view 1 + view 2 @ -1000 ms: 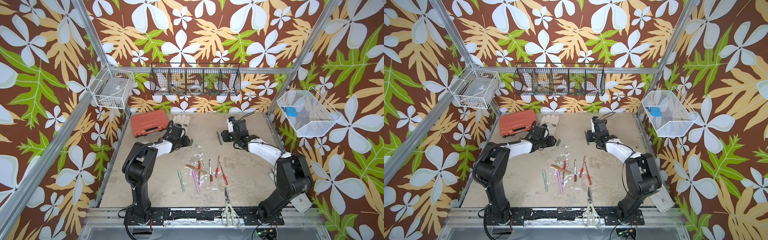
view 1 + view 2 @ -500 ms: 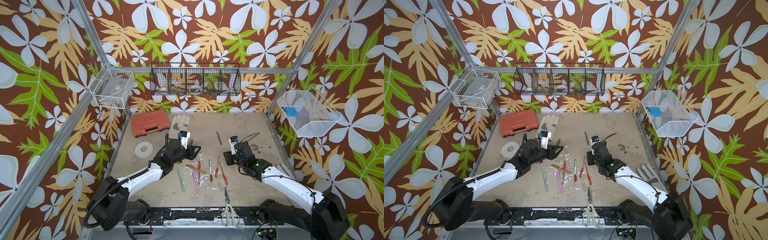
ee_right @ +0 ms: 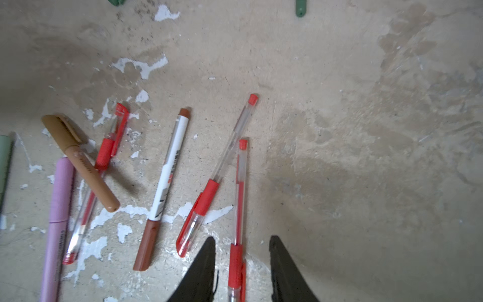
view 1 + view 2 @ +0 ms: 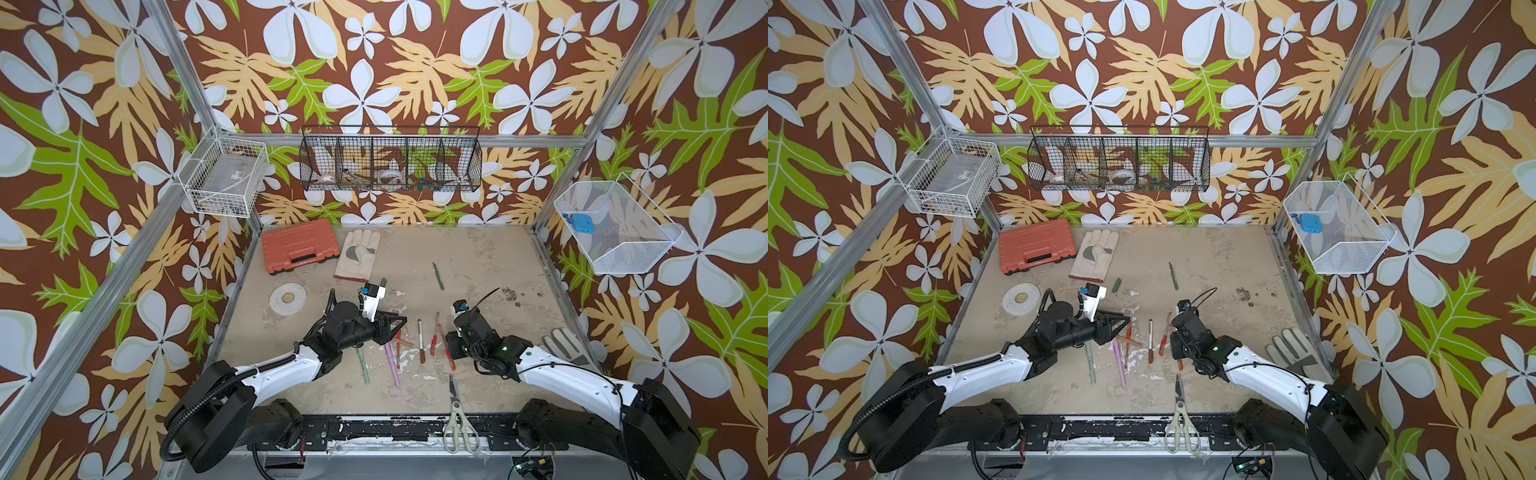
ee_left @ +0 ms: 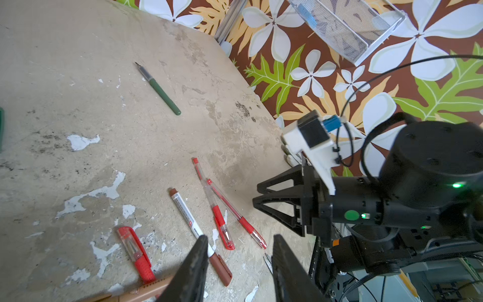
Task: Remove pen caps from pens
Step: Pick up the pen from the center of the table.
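A second back both arms sat folded toward 12 o'clock. The left arm (image 4: 291,370) and right arm (image 4: 561,374) now reach in from 6 o'clock, and since half a second ago each has come nearer to the pens (image 4: 420,340). These lie scattered at the middle of the worktop (image 4: 478,257), none moved. The dark green pen (image 4: 437,276) lies alone and uncapped toward 12 o'clock of them, with the dark green cap (image 4: 1116,284) well apart at its 9 o'clock. The left jaws stand apart with nothing between them, at the cluster's 9 o'clock side. The right jaws stand apart at its 3 o'clock side. Only the right wrist view shows a red-and-clear pen (image 3: 239,209) lying between the right jaws, untouched; in both top views the arm hides this. The left wrist view alone shows the white-and-brown pen (image 5: 188,219) running behind one of the left jaws
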You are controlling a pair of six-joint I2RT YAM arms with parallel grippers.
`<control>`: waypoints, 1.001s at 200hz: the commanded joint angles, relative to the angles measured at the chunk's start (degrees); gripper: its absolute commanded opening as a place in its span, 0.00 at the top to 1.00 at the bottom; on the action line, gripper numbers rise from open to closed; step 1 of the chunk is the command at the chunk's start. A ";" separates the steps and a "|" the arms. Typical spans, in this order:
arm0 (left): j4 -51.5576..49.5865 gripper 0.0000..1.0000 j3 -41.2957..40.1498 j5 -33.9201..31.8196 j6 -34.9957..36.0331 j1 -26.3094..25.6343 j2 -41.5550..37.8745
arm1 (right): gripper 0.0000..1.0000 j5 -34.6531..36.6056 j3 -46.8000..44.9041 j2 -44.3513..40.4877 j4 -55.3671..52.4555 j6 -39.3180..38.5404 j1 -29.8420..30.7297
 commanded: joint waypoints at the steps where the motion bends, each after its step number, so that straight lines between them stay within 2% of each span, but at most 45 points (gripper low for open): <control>1: 3.89 0.58 -0.76 2.68 1.00 -0.30 0.28 | 0.66 0.39 0.63 3.29 1.10 -0.74 0.09; 28: 5.06 0.57 -0.38 5.67 1.08 -0.47 2.37 | 0.68 -1.53 2.03 7.32 2.62 -1.72 0.14; 78: 4.71 0.58 0.02 5.62 1.08 -0.52 3.39 | 0.70 -1.54 4.83 13.07 3.05 -3.39 0.09; 109: 4.56 0.58 0.02 5.50 1.22 -0.57 3.67 | 0.74 -0.89 5.28 14.62 3.47 -3.39 0.09; 200: 4.45 0.58 0.02 5.48 1.35 -0.57 3.99 | 0.75 -0.15 4.99 16.34 4.25 -3.78 0.00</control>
